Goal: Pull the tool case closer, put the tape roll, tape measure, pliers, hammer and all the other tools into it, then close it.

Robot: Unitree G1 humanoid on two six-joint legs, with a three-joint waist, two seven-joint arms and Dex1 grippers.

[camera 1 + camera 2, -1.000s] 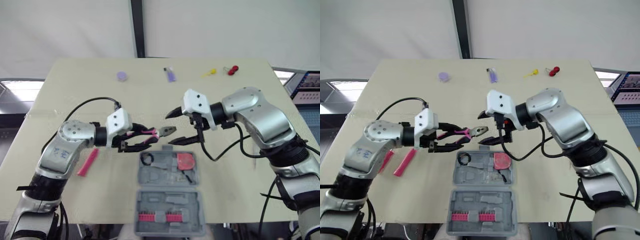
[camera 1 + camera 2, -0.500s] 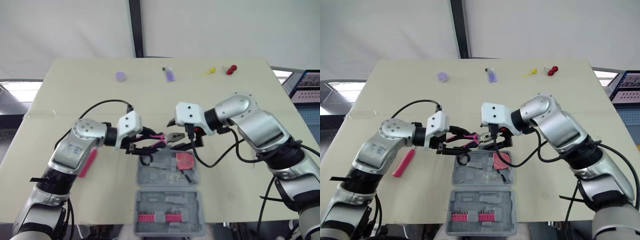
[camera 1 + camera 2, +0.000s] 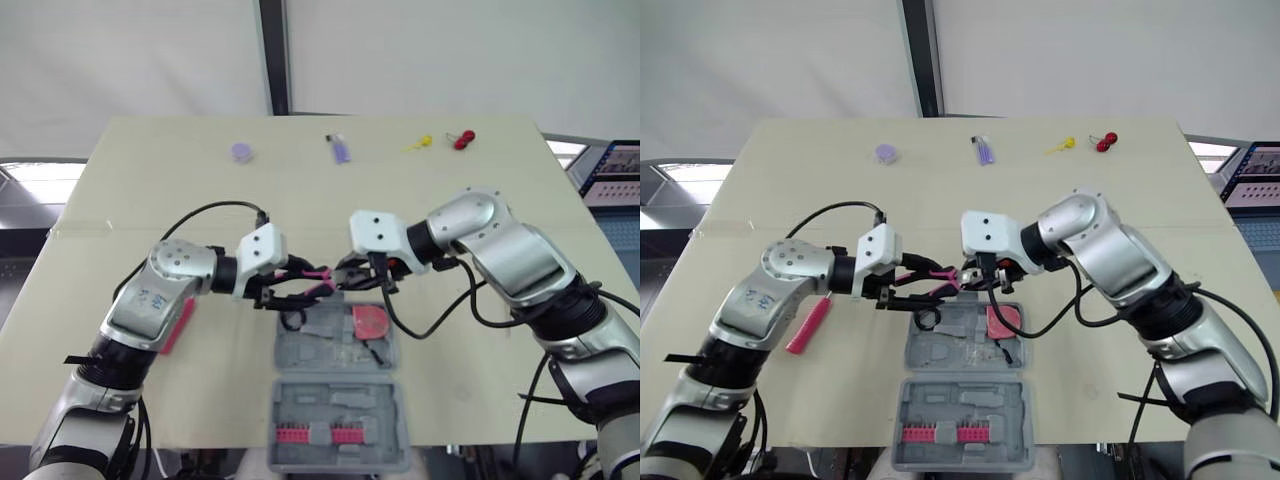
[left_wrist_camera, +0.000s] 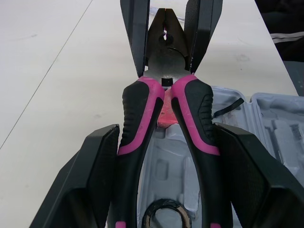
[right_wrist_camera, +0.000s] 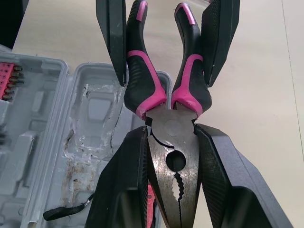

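While aloft, pliers (image 4: 166, 90) in left hand (image 4: 166, 128), right hand (image 5: 171, 133)

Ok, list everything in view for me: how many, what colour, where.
table: one, beige
tool case: one, grey, open, table's near edge
tape measure: one, red, case's far half
tape roll: one, black, case's far half
bits: one row, pink, case's near half
pliers: one, pink-and-black handles, held over the case
pink tool: one, on the table by the left arm
small pieces: two purple, one yellow, one red, table's far edge
left gripper: black, shut on the pliers' handles
right gripper: black, shut on the pliers' head
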